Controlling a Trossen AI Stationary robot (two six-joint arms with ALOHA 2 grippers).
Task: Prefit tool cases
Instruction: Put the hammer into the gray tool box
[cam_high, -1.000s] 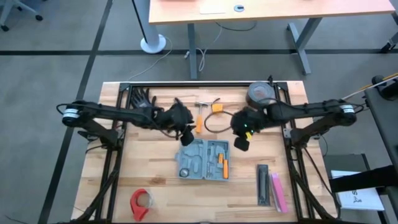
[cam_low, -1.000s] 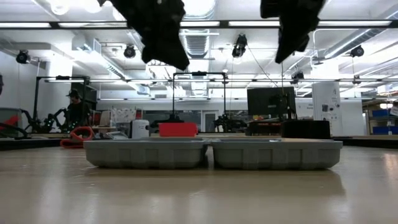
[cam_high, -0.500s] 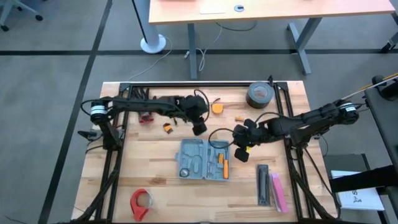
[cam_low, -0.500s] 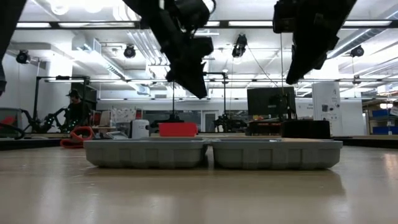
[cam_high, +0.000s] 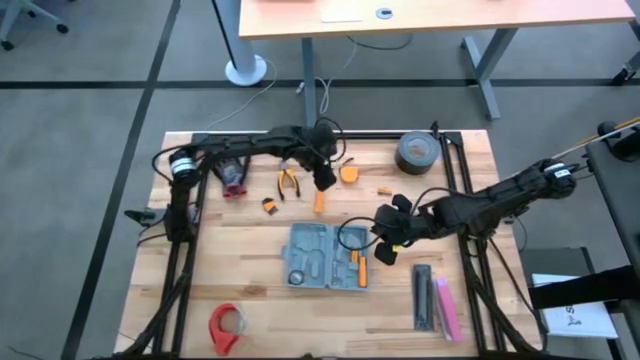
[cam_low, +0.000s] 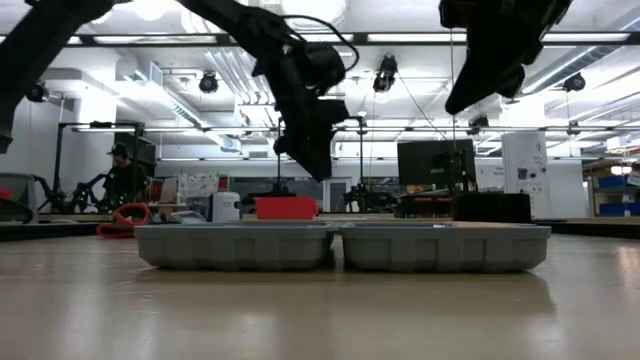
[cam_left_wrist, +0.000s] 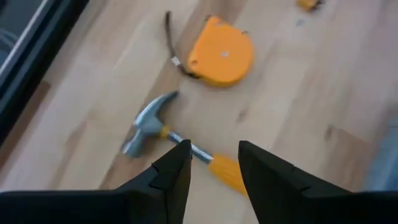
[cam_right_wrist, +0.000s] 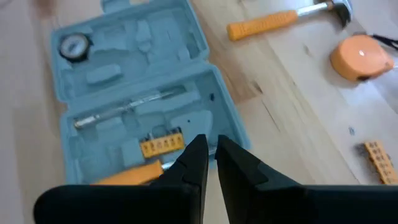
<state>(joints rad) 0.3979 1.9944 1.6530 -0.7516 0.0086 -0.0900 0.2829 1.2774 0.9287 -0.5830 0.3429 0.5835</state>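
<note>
R gripper fingers closed, empty, over near edge of flat blue-grey plastic tool case lying open on wood table | L gripper fingers apart, nothing betw, above steel hammer w/ orange grip | round orange tape measure just beyond fingertips | case well apart from L fingers

table: pale wood, matt | tool case: blue-grey moulded plastic | hammer: shiny metal head
</note>
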